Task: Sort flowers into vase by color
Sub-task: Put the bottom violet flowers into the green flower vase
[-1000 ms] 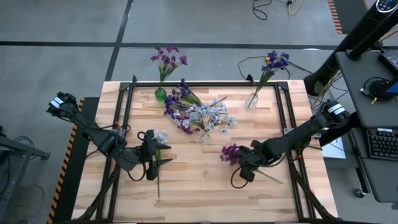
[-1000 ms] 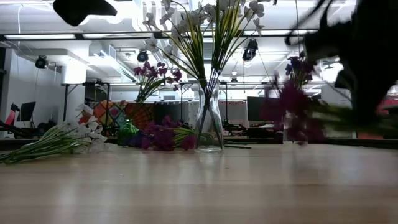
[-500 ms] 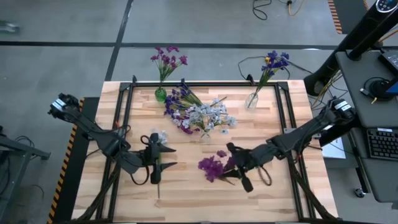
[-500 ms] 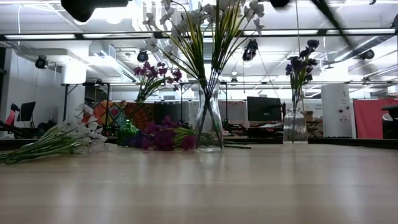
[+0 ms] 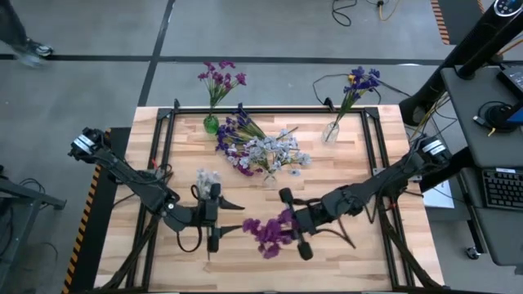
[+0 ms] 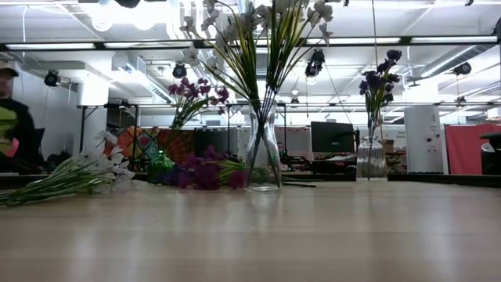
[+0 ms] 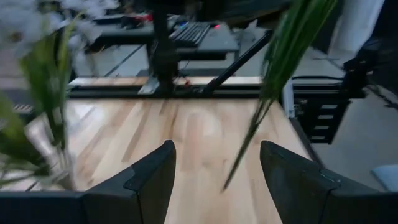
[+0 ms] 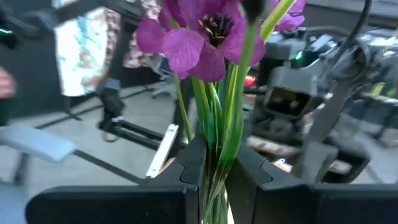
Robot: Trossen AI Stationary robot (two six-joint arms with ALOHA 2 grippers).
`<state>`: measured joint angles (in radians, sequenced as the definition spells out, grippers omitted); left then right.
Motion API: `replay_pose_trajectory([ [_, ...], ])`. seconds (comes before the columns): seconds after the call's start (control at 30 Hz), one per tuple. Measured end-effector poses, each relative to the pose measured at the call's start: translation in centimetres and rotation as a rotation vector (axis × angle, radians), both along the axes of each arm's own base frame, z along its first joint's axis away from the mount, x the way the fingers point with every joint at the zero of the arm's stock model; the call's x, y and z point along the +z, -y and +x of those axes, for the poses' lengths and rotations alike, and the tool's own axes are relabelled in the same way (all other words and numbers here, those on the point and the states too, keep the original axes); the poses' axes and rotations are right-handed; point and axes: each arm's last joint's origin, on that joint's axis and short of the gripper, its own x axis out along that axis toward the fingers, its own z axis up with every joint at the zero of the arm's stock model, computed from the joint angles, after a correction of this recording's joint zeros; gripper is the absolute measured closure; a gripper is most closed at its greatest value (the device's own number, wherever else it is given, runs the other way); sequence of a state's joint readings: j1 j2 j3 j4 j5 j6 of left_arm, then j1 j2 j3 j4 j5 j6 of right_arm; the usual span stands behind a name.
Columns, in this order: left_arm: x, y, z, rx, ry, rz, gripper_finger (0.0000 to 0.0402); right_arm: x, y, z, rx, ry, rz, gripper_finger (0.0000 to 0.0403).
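My right gripper [image 5: 288, 222] is above the table's middle near part, shut on a magenta flower [image 5: 265, 233] whose blossoms point toward the table's left. My left gripper [image 5: 235, 216] stands open left of those blossoms with nothing between its fingers. In the left wrist view a green stem [image 7: 266, 106] crosses ahead of it. A white flower [image 5: 206, 178] lies flat on the table beside the left gripper. At the back stand a green vase [image 5: 211, 124] with magenta flowers, a clear vase [image 5: 330, 131] with blue-violet ones and a middle vase [image 6: 264, 160] with white ones. My right gripper pinches the magenta flower's bundle of green stems [image 8: 217, 163] between its two fingers, just below the blossoms [image 8: 200, 37]. The fingers point about level toward the table's left and lie along the stems. The flower is lifted clear, and its long stem [image 5: 343, 238] trails back under the arm.
A loose heap of purple and blue flowers [image 5: 233, 135] lies on the far middle of the table beside the middle vase. A black frame [image 5: 163, 155] runs along the table's sides. A person [image 6: 9, 117] stands beyond the table's left.
My right gripper has risen and gone toward the table's left, tipping from pointing down to about level and rolling. The magenta flower has gone with it, lifted clear of the table, its blossoms now leading leftward. My left gripper has moved toward the table's right, still open.
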<state>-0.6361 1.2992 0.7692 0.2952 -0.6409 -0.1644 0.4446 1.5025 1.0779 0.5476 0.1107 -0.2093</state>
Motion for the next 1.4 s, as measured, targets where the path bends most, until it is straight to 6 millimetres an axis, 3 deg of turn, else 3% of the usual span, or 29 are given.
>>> replay_pose_trajectory([
  [0.33, -1.2, 1.7, 2.1, -0.143, 0.107, 0.060, 0.0185, 0.4, -1.3, 4.1, -0.062, 0.011, -0.126, 0.0365],
  [0.53, -1.3, 1.8, 2.3, -0.142, 0.124, 0.072, 0.0199, 0.8, -1.3, 5.2, -0.072, -0.023, -0.148, 0.0365],
  [0.7, -1.2, 1.7, 2.3, -0.141, 0.126, 0.071, 0.0260, 1.1, -1.1, 5.1, -0.076, -0.021, -0.150, 0.0365],
  [0.93, -1.2, 1.6, 2.3, -0.139, 0.125, 0.090, 0.0385, 1.2, -1.0, 5.1, -0.076, -0.022, -0.141, 0.0359],
  [1.4, -1.1, 1.5, 2.2, -0.138, 0.121, 0.093, 0.0397, 1.9, -0.3, 4.2, -0.129, -0.090, -0.118, 0.0216],
])
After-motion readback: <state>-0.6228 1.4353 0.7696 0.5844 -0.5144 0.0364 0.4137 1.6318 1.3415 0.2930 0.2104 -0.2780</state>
